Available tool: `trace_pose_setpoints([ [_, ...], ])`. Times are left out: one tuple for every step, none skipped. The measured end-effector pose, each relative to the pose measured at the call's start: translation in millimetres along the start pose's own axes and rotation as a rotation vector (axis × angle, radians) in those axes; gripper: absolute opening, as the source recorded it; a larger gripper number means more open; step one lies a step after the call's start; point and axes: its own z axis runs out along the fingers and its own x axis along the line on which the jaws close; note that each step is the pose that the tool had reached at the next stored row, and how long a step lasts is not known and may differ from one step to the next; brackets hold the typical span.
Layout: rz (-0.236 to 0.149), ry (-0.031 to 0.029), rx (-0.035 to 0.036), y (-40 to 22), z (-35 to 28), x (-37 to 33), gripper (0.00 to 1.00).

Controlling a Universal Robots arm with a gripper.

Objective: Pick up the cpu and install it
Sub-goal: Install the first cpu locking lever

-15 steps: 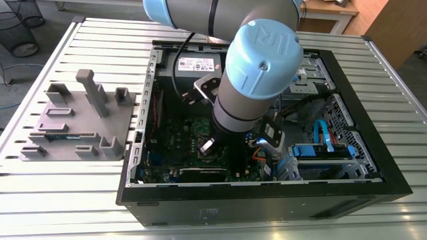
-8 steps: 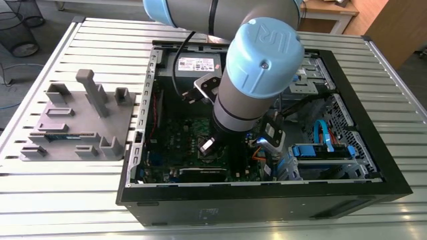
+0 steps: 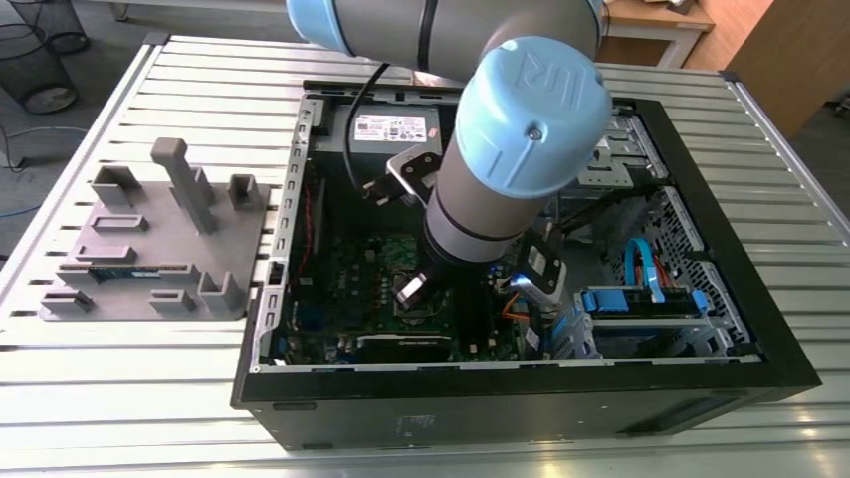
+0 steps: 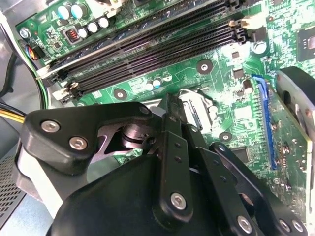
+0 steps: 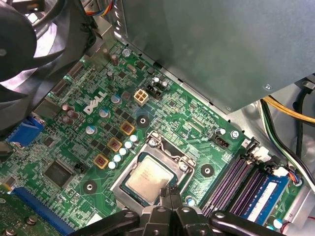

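The claw [image 5: 170,194] is clenched, tips together and empty, at one edge of the cpu [image 5: 149,179]. The cpu lies flat in its socket [image 5: 183,166] on the motherboard [image 5: 162,110], inside the open case [image 3: 531,403] in the middle of the desk [image 3: 133,398]. Seating it well wants level, gentle pressure and no sideways drag. Memory slots [image 5: 235,178] run just beside the socket, and the grey box [image 5: 221,49] overhangs closely.

Soft, bright light from above is seen in the exterior view: the ribbed silver metal table [image 3: 133,398] is washed pale, highlights are thrown on the rounded pale-blue arm cap [image 3: 538,110], and the open black computer case [image 3: 531,403] is shaded within. In the first wrist view a dull sheen is carried by the square silver-grey cpu [image 5: 147,179].
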Motion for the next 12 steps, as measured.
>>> trace_pose_setpoints([
  [0.0, 0.0001, -0.0027, -0.1, 0.0, 0.0, 0.11],
  [0.0, 0.0001, -0.0052, -0.1, 0.0, -0.1, 0.11],
  [0.0, 0.0, -0.0074, -0.2, 0.0, -0.1, 0.11],
  [0.001, 0.0001, -0.0089, -0.2, 0.0, -0.1, 0.11],
  [0.001, 0.0005, -0.0097, -0.2, 0.0, -0.1, 0.11],
  [0.001, 0.0011, -0.0102, -0.2, 0.1, -0.1, 0.11],
  [0.001, 0.0019, -0.0108, -0.2, 0.1, -0.1, 0.11],
  [0.001, 0.0026, -0.0112, -0.2, 0.0, -0.1, 0.11],
  [0.001, 0.0033, -0.0116, -0.3, 0.0, -0.1, 0.11],
  [0.002, 0.0043, -0.0123, -0.3, 0.0, -0.1, 0.11],
  [0.002, 0.0055, -0.0133, -0.3, 0.1, -0.1, 0.11],
  [0.002, 0.0075, -0.015, -0.4, 0.3, -0.2, 0.11],
])
